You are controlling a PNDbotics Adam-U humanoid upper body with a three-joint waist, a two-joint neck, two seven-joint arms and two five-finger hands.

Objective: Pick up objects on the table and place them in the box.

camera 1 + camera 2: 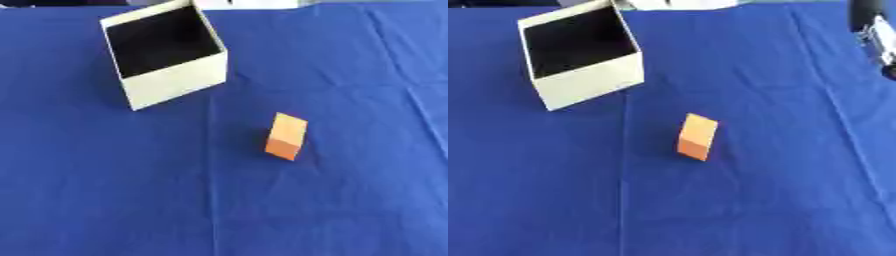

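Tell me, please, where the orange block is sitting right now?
The orange block lies on the blue cloth near the middle of the left eye view, nearer the robot than the open white box and to its right, apart from it.

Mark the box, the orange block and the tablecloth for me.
box (175, 82), left eye view, on its pale front wall.
orange block (288, 131), left eye view, on its upper face.
tablecloth (105, 200), left eye view, on a bare blue stretch at lower left.

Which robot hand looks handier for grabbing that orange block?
Probably the right. Only the right arm shows, at the upper right edge, on the block's side. No left arm is visible, and the box stands to the left.
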